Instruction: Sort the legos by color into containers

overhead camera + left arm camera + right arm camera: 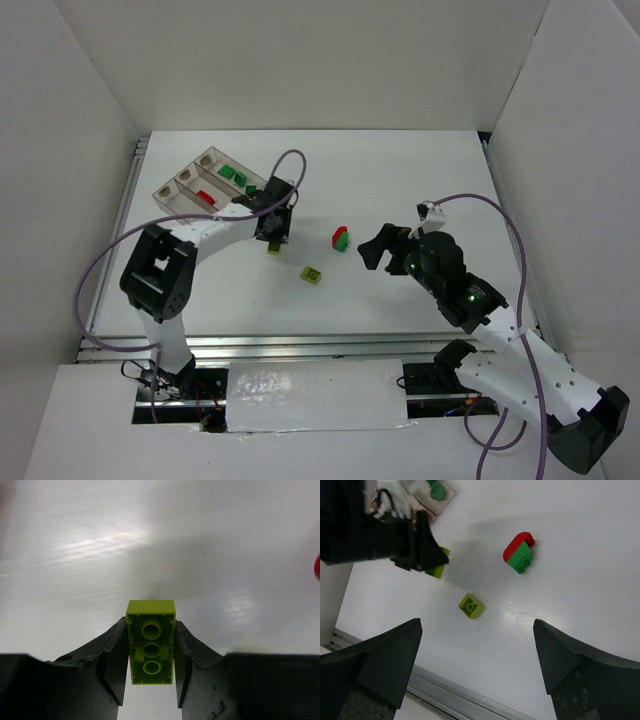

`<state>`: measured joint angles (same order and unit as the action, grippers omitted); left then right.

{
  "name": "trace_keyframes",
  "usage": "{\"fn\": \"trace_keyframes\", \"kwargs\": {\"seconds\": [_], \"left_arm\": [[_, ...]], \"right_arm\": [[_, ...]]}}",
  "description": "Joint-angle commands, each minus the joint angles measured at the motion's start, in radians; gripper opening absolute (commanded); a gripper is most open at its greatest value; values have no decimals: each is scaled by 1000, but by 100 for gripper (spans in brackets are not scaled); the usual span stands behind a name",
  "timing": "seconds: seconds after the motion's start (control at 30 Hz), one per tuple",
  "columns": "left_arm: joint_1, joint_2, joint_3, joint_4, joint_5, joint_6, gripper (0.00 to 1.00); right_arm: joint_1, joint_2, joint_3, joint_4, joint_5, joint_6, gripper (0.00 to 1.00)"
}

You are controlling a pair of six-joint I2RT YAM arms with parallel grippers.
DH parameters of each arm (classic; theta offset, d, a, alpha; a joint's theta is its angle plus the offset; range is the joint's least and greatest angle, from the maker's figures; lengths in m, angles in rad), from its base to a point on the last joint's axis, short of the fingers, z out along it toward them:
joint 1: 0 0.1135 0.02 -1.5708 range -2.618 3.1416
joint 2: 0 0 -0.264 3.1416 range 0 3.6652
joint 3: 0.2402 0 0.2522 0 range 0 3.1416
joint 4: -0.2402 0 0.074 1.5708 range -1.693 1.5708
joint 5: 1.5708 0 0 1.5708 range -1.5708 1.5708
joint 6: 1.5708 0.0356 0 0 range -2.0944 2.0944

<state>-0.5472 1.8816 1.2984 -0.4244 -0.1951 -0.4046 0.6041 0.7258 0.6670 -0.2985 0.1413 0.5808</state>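
My left gripper (272,238) (150,626) is shut on a yellow-green lego (151,642), upside down with its hollow underside showing, just right of the clear three-compartment tray (165,190). Green legos (232,173) lie in the tray's far compartment and a red lego (205,197) in the middle one. On the table lie a small yellow-green lego (312,273) (471,605) and a red lego joined to a green one (341,238) (519,554). My right gripper (372,250) (477,625) hovers open and empty just right of that pair.
White walls enclose the table on three sides. A metal rail (455,700) runs along the near edge. The left arm's purple cable (290,160) loops over the tray's right end. The tray's corner (440,492) shows at the top of the right wrist view.
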Motion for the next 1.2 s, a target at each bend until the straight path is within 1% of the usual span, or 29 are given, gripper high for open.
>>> {"fn": "trace_keyframes", "kwargs": {"seconds": [0.0,0.03,0.1,0.13,0.2,0.23,0.3,0.37,0.43,0.5,0.53,0.57,0.6,0.63,0.67,0.73,0.77,0.8,0.87,0.93,1.03,1.07,1.1,1.13,1.17], "left_arm": [[85,-223,4,-13,-188,-97,0],[130,-261,-11,-34,-232,-159,0],[199,-346,-21,-56,-279,-213,0],[283,-364,-22,-75,-283,-255,0],[361,-380,-14,-91,-282,-284,1],[415,-375,2,-97,-302,-304,4],[476,-339,47,-111,-293,-306,11],[506,-303,77,-97,-251,-295,11],[542,-250,120,-96,-227,-295,14],[544,-208,128,-74,-192,-296,20],[596,-194,140,-65,-173,-293,23],[605,-182,142,-51,-146,-295,28],[621,-159,147,-48,-136,-299,30],[627,-148,148,-50,-133,-304,35],[632,-133,144,-50,-138,-316,48],[636,-125,134,-44,-144,-324,65],[635,-125,131,-39,-145,-327,77],[635,-127,124,-39,-148,-336,82],[635,-145,110,-31,-142,-336,99],[630,-163,108,-16,-133,-329,100],[593,-208,119,-16,-124,-294,100],[558,-241,113,-13,-109,-251,100],[526,-265,98,7,-51,-225,99],[488,-313,75,68,-12,-192,99],[401,-331,40,93,29,-130,100]], "right_arm": [[-4,6,-4,53,-12,-18,100],[-3,7,-9,61,-11,-18,100],[-4,21,-12,70,-17,-24,100],[-4,26,-15,81,-28,-24,100],[-4,50,-17,99,-45,-25,100],[-4,57,-17,105,-63,-24,100],[-4,75,-17,116,-75,-21,100],[-3,86,-17,124,-98,-21,100],[-3,92,-18,133,-114,-21,100],[-1,103,-15,136,-126,-22,100],[-1,106,-15,137,-131,-24,100],[-1,112,-14,139,-135,-25,100],[-1,115,-14,142,-137,-25,100],[-1,119,-14,144,-137,-25,100],[0,121,-14,148,-135,-27,100],[-1,118,-21,156,-155,-26,99],[-1,116,-23,162,-161,-27,99],[-1,113,-24,170,-163,-27,99],[-1,113,-24,171,-167,-30,99],[0,118,-21,171,-169,-33,99],[2,121,-18,168,-163,-33,99],[2,118,-18,165,-160,-32,99],[0,109,-20,164,-151,-33,99],[-1,103,-23,162,-144,-36,99],[-1,90,-20,153,-126,-36,100]]}}
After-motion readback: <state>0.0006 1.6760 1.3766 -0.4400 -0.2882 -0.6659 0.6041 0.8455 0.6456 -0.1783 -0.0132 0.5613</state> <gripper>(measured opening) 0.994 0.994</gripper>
